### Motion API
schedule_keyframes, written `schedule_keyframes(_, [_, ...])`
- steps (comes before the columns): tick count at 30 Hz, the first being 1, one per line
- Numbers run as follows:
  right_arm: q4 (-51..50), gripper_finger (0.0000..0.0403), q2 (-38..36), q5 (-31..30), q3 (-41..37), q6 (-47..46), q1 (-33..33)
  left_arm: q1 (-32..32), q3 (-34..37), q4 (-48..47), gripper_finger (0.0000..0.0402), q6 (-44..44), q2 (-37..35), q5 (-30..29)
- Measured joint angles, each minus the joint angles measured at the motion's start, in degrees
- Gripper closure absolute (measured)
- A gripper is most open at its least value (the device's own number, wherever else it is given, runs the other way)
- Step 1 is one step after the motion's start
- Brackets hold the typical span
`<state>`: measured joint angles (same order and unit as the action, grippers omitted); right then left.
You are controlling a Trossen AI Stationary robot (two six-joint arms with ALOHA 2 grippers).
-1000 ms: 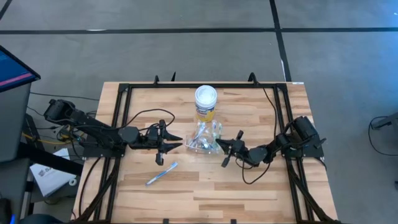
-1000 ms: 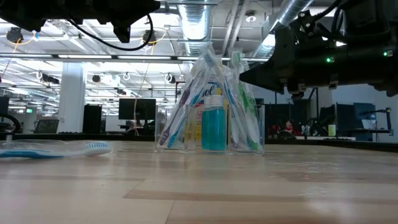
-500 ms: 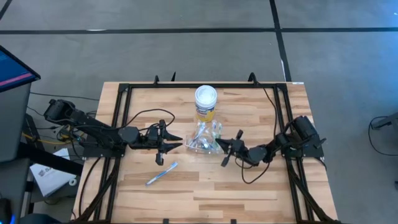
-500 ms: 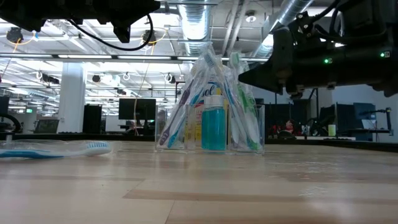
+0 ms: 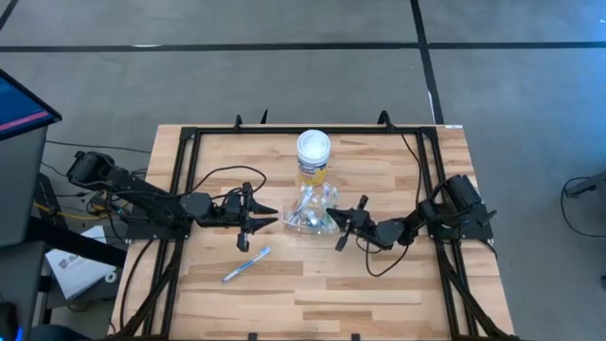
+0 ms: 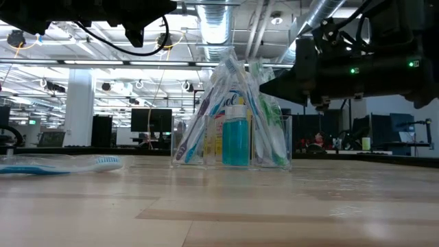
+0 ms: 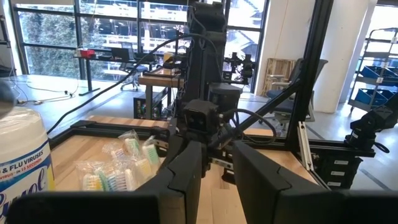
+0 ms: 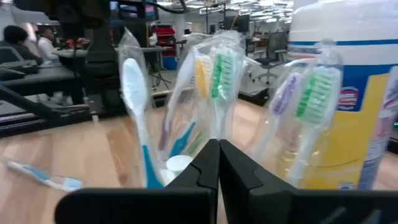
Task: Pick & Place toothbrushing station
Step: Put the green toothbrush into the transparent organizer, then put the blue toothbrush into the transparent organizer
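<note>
1. Centrally on the wooden table (image 5: 312, 284) stands the clear plastic cup (image 6: 231, 140), a thin-walled transparent vessel holding a fan of slim toothbrushes (image 8: 214, 87), each sealed in a crinkled clear wrapper.
2. Bristle heads in the right wrist view read blue-white, yellow, green and violet; the handles are white with coloured accents.
3. One teal tube (image 6: 236, 139) with a white cap stands upright in the cup among the brushes.
4. Directly behind the cup, touching or just beside it, stands a yellow jar (image 5: 313, 159) with a round white lid. Its label reads "VIRUSES" in the left wrist view; "& FLU" and, on the line beneath, "IN 15 SEC…" can also be read.
5. One loose toothbrush (image 5: 246, 264), blue-white and wrapped, lies flat on the table planks, apart from the cup, nearer the left arm.
6. Right gripper (image 5: 345, 227): fingers shut on a wrapped toothbrush, tips pointing at the cup and just beside the brushes.
7. Left gripper (image 5: 254, 218): fingers part-way spread and empty, held above the table near the cup, on the side opposite the right gripper.
8. Black metal framing (image 5: 189, 142) borders the table.
</note>
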<state>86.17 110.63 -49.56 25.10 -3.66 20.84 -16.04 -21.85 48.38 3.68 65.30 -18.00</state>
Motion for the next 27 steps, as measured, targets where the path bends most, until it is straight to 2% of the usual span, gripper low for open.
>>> schedule_keyframes(3, [1.2, 0.0397, 0.0, -0.15, 0.0, 2.08, 0.33, 0.0, 0.0, 0.0, 0.0315, 0.0, 0.0, 0.0])
schedule_keyframes(6, [2.87, 0.0371, -0.02, -0.41, 0.0, 4.13, 1.11, -0.01, 0.0, 0.0, 0.0315, 0.0, 0.0, 0.02])
schedule_keyframes(13, [3.53, 0.0278, -0.04, -8.61, 0.0, 9.31, 3.46, -0.02, 0.0, 0.0, 0.0315, 0.0, 0.0, 0.0])
schedule_keyframes(18, [3.7, 0.0232, -2.63, -14.29, 0.0, 11.12, 4.96, -0.01, 0.0, -1.92, 0.0315, 1.35, -0.02, 0.01])
schedule_keyframes(24, [3.3, 0.0212, -10.41, -16.19, -0.04, 19.37, 7.2, -0.02, 0.0, -8.74, 0.0315, 6.13, -0.02, 0.71])
schedule_keyframes(27, [2.5, 0.0215, -14.72, -20.31, -0.04, 23.97, 8.32, -0.02, 0.0, -13.61, 0.0315, 8.89, -0.02, 2.7])
